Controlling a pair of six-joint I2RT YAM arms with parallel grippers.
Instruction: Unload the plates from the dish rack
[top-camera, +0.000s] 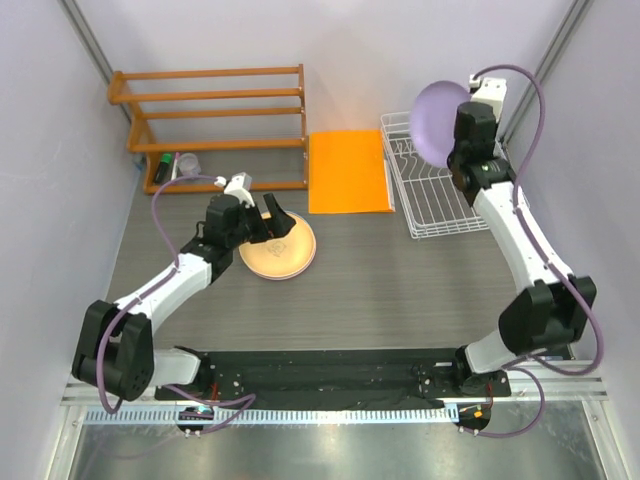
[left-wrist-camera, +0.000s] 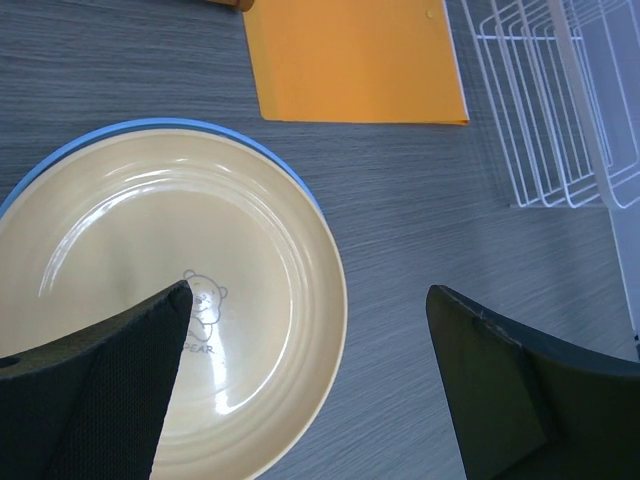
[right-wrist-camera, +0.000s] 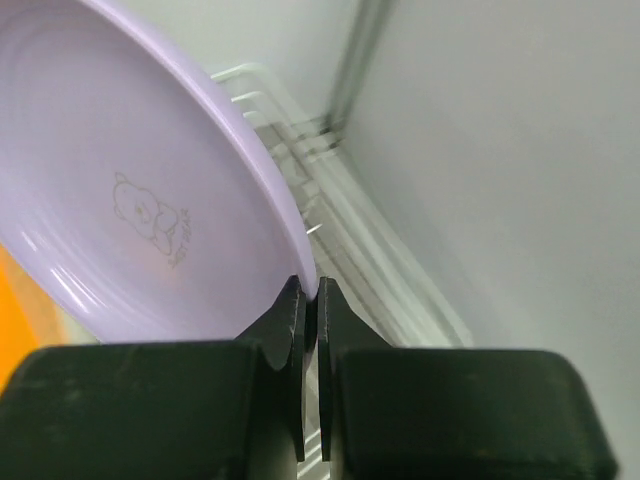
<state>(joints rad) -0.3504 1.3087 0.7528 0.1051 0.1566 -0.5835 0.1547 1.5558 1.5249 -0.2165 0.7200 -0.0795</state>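
Observation:
My right gripper (top-camera: 455, 148) is shut on the rim of the lavender plate (top-camera: 434, 120) and holds it on edge above the back of the white wire dish rack (top-camera: 437, 200). In the right wrist view the fingers (right-wrist-camera: 310, 290) pinch the plate's lower rim (right-wrist-camera: 140, 200), with the blurred rack (right-wrist-camera: 345, 235) behind. The pale orange-yellow plate (top-camera: 277, 247) lies on top of a stack on the table; a light blue plate's rim (left-wrist-camera: 150, 127) shows under it (left-wrist-camera: 170, 290). My left gripper (top-camera: 275, 224) is open and empty just above this stack (left-wrist-camera: 308, 290). No pink plate is plainly visible.
A flat orange mat (top-camera: 348, 172) lies between the stack and the rack, also in the left wrist view (left-wrist-camera: 350, 60). An orange wooden slatted shelf (top-camera: 215, 110) stands at the back left with small items (top-camera: 175, 166) under it. Walls close in on both sides.

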